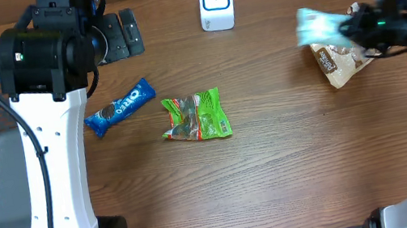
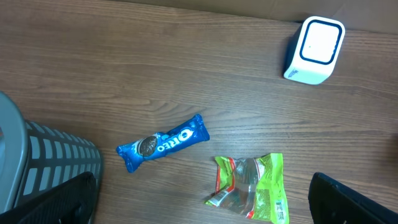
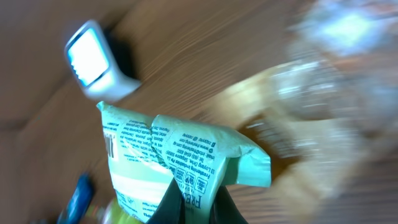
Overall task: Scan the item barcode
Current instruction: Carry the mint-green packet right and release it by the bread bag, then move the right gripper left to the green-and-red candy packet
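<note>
Right gripper [image 1: 345, 26] pinched shut on pale-green packet [image 1: 319, 24]; barcode scanner [image 1: 216, 2] well apart to its left; left gripper [image 1: 119, 35] wide, empty.

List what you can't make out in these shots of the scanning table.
Overhead: the mint-green packet is motion-blurred, so its print is unreadable.
Right wrist: the brown packet is smeared by blur and its label is lost.
Left wrist: the left fingers show only as dark tips, cut off by the bottom edge.
Left wrist: the basket is cut off by the left edge, and its inside is unseen.
</note>
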Available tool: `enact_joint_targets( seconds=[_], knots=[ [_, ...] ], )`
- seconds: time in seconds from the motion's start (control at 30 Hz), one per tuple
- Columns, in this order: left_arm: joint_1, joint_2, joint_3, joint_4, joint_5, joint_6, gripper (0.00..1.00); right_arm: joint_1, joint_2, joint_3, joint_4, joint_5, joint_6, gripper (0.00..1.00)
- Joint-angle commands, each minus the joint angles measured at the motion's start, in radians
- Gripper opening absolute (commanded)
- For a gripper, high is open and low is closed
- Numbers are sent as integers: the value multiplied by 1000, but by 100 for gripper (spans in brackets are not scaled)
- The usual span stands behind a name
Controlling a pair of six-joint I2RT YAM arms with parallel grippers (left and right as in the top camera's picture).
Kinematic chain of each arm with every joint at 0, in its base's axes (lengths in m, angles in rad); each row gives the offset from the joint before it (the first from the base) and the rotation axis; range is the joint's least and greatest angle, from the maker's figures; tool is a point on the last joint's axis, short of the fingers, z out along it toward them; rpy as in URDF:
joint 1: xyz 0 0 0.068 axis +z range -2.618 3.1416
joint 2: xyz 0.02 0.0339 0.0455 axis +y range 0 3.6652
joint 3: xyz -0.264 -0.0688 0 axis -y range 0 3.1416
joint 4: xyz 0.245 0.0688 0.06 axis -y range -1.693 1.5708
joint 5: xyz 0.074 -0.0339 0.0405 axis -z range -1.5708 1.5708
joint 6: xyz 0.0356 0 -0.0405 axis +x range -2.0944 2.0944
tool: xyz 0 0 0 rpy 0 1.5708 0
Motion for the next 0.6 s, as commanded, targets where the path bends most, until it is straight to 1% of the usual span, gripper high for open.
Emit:
enact_joint_targets(
  seconds=[0.0,0.17,0.2,0.3,0.43,0.47,0.57],
  knots=[
    [0,1,-2,4,-13,19,100,-81,71,-9,3,48,13,4],
    [0,1,-2,5,-13,19,100,-150,178,-9,43,45,13,4],
    [0,1,-2,5,-13,19,100,-154,186,-9,47,46,13,6],
    [0,1,-2,5,-13,19,100,-156,191,-6,49,36,12,20],
    [0,1,-2,4,-13,19,100,-156,185,28,32,-79,-40,33],
    [0,1,-2,4,-13,19,100,-156,181,42,14,-89,-47,35],
    [0,1,-2,4,-13,19,100,-152,153,97,-50,-90,-53,35]
  ],
)
